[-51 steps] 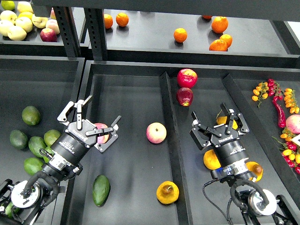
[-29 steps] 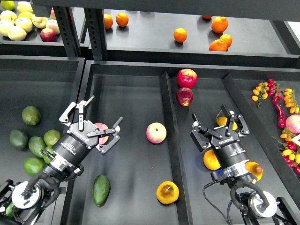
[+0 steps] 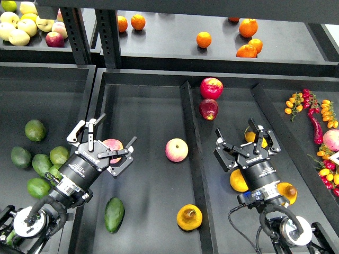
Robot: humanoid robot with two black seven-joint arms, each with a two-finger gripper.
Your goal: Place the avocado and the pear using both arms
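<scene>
While both my arms hang above the black tray, this is how things lie:

Left gripper: released, jaws spread wide, holding nothing, above the left compartment.
Right gripper: released also, empty, above the right compartment.
Avocado: it lies on the floor of the left compartment, near the front edge, behind my left gripper toward me.
Pear: it lies near the front edge, just beside the central divider.
Risk: I judge the reddish apple under my left jaws could be taken by mistake; the glossy avocado may slip or roll when pinched.
Risk for pear: it may be pushed against the divider.
Hidden: my left jaws cover part of that apple; my right arm hides part of the yellow fruits, so I cannot tell what they are.
</scene>
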